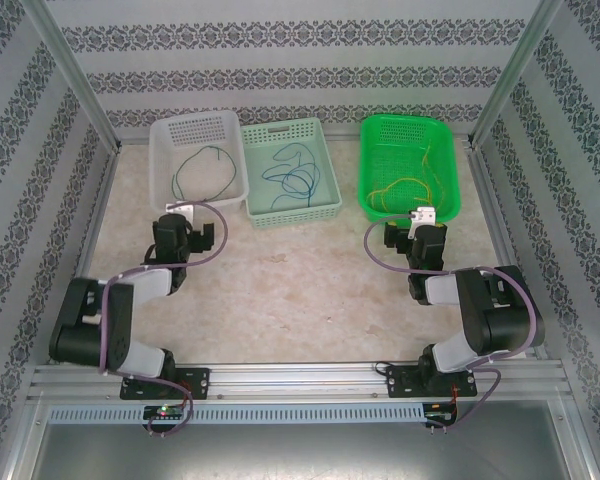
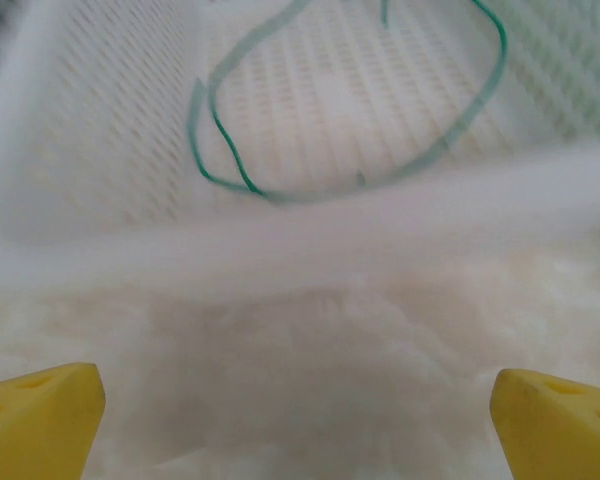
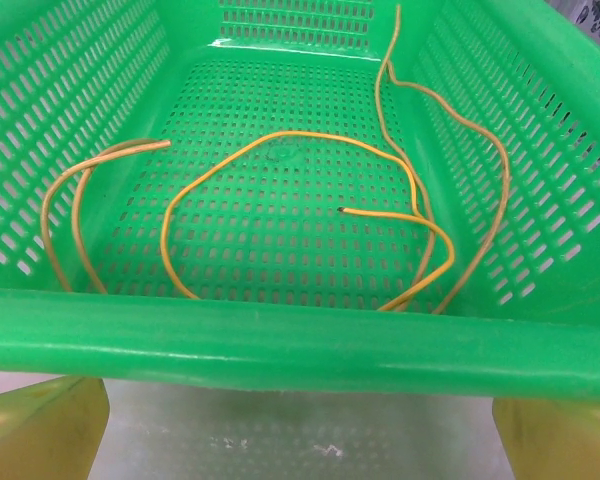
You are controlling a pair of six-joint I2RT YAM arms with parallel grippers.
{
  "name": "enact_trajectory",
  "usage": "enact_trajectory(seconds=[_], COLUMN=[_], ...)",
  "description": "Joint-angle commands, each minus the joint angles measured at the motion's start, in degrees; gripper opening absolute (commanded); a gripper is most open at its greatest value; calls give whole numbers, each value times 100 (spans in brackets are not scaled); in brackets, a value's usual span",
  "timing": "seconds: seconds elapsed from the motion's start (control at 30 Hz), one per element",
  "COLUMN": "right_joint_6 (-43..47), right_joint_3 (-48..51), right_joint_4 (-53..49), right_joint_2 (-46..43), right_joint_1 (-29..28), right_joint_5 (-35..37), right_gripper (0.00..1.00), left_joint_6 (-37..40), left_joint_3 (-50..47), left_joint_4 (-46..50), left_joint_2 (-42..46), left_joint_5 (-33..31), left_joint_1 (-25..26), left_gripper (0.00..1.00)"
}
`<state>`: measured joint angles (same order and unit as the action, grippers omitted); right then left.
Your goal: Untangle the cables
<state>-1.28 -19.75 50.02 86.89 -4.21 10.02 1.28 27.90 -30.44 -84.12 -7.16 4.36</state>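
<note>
Top light: bright, even and diffuse; only faint, soft shadows toward 6 o'clock.
Left wrist focus: milky haze throughout; white basket (image 2: 310,235) rim smeared, green cable (image 2: 248,188) sharpest toward 10 o'clock.
Right wrist focus: crisp at centre; green basket (image 3: 280,340) rim shows pale glare streaks at 6 o'clock.

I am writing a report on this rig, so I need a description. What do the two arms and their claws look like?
The left arm and the right arm are black with pale grey segments, each with a mauve-purple cable looping alongside. The left claw and the right claw have yellow, wedge-shaped fingers; from above, a white part sits at each tip.
</note>
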Motion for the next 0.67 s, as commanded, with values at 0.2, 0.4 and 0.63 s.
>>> enact_trajectory(seconds=[0.2, 0.4, 0.63], right_joint_6=[23, 23, 21], right_joint_3=[-135, -158, -152], right_joint_4=[294, 268, 271], right_joint_2=[-48, -39, -47], right_joint_1=[78, 79, 87], right_joint_5=[-99, -113, -129], right_gripper=[98, 98, 98], left_joint_6=[-132, -221, -218], left_joint_3=[-520, -489, -485], left_joint_4=[-1805, -1871, -1832], left_joint_2=[-491, -548, -532], left_joint_5=[156, 331, 338], left_joint_1=[-206, -348, -348], left_gripper=[99, 99, 99])
